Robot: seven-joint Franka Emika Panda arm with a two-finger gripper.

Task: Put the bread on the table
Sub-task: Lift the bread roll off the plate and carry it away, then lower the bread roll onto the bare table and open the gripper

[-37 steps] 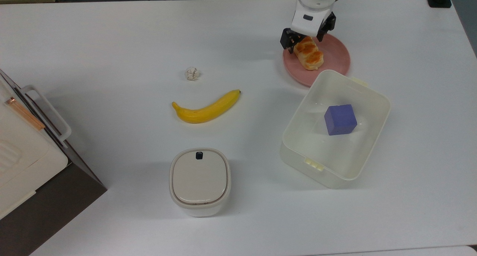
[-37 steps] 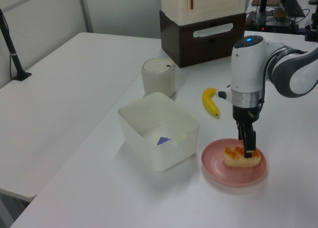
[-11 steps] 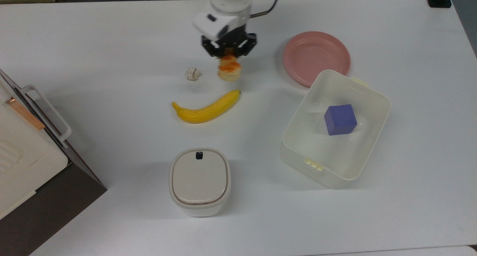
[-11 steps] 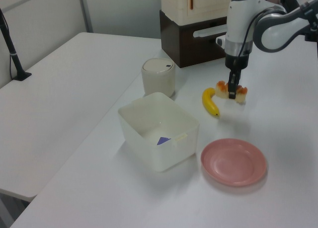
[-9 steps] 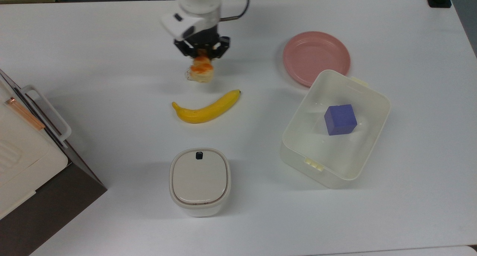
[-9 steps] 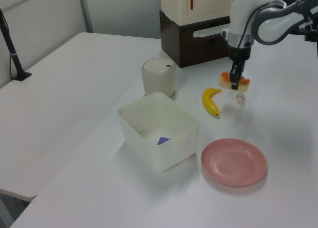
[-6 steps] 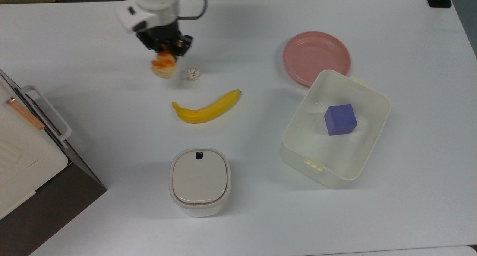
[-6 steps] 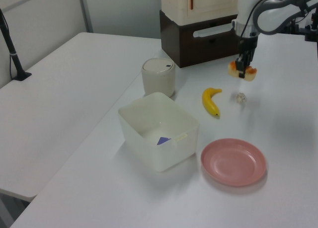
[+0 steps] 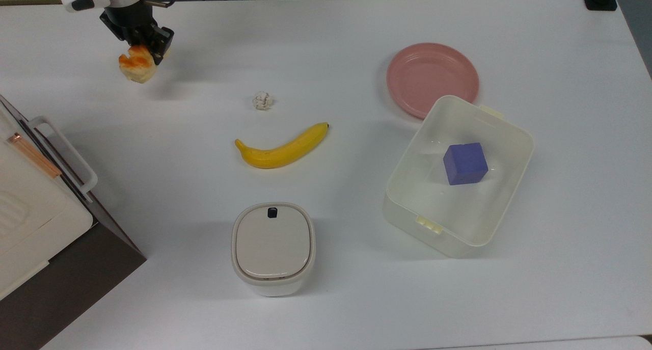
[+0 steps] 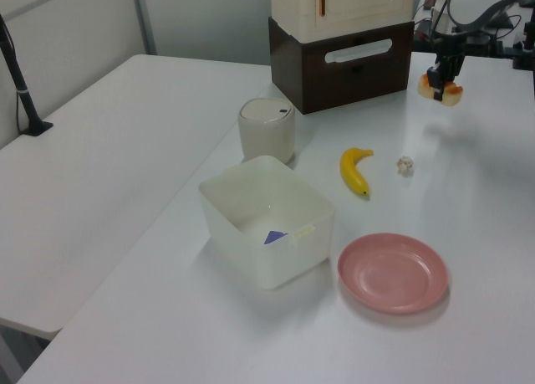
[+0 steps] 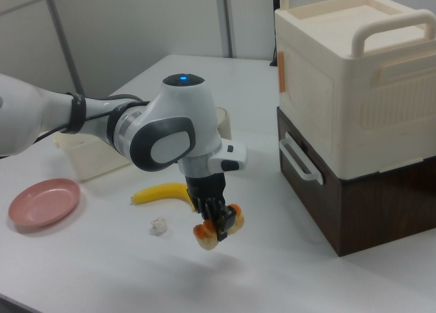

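Hand: the hand [image 9: 141, 47] is seen clamped on the bread [image 9: 136, 64], carried in the air above the surface [image 9: 356, 299]; a shadow is cast on the white top below it.
Bread position: it is held over the top view's upper left corner area, well apart from the pink plate [image 9: 432, 78].
Right view extra: the gap between the bread [image 11: 215, 231] and the surface is made plain here, and the stacked cream-and-brown cabinet [image 11: 354, 115] is shown just to the right view's right of the hand [image 11: 216, 219].
Left view extra: the bread [image 10: 440, 89] is seen far back, beside the cabinet's [image 10: 343, 41] corner.
Long axis: the bun is tilted, with one end lower in the right view; the glossy orange-brown top is turned partly sideways.
Around: a paper ball [image 9: 263, 101] and a banana [image 9: 281, 147] are laid mid-surface; a lidded cream canister [image 9: 273, 248] is set nearer the top view's bottom; a purple cube [image 9: 465, 163] is kept inside the open white tub [image 9: 407, 197], which is just beside the plate.
In the way: the cabinet is the nearest obstacle.
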